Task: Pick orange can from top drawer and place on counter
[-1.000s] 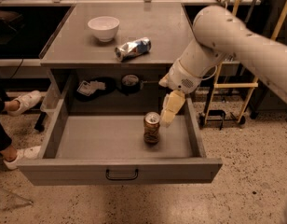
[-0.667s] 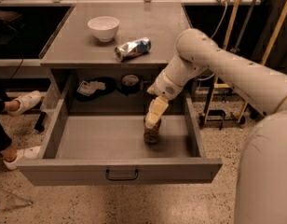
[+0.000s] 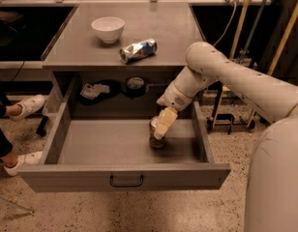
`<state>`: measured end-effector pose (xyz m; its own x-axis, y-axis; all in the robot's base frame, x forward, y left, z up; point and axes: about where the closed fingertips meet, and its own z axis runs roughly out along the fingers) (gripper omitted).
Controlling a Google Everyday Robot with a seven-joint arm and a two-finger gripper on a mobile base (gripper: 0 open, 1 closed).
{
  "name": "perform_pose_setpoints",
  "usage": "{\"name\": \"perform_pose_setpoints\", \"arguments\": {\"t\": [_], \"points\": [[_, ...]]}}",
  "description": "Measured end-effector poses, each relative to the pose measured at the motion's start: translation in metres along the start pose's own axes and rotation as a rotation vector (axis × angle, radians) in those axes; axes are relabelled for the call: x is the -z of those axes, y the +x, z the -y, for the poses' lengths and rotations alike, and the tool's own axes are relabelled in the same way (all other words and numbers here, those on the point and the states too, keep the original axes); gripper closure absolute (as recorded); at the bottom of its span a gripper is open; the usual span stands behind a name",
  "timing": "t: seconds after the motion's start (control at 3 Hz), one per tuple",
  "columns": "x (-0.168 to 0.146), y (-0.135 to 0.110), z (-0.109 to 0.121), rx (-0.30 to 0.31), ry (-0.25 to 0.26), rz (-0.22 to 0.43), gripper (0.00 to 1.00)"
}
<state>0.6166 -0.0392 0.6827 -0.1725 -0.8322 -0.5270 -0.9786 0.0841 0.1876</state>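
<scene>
The top drawer [image 3: 91, 170] stands pulled open, with a dark curved handle [image 3: 126, 181] at the centre of its grey front. The orange can [image 3: 154, 141] stands upright on the drawer floor, right of the middle. My gripper [image 3: 161, 126] reaches down into the drawer from the right and is at the can's upper part, covering its right side and top. The counter [image 3: 158, 28] is the grey table top above the drawer.
A white bowl [image 3: 108, 29] and a crushed silver-and-blue can [image 3: 138, 50] lie on the counter. Dark items sit on the shelf behind the drawer [image 3: 115, 88]. A person's white shoes [image 3: 28, 105] are at the left. Poles and a wheeled stand [image 3: 233, 115] are at the right.
My arm has swung left and lowered, so the gripper moved from just right of the orange can to over its top. The can has not moved.
</scene>
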Motion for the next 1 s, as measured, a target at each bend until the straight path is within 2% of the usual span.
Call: {"name": "perform_pose_setpoints", "arguments": {"t": [0.33,0.67,1.0], "points": [[0.001,0.023,-0.007,-0.044,0.044,0.055,0.00],[-0.003,0.052,-0.020,-0.092,0.119,0.110,0.00],[-0.005,0.051,-0.020,-0.089,0.115,0.109,0.00]]}}
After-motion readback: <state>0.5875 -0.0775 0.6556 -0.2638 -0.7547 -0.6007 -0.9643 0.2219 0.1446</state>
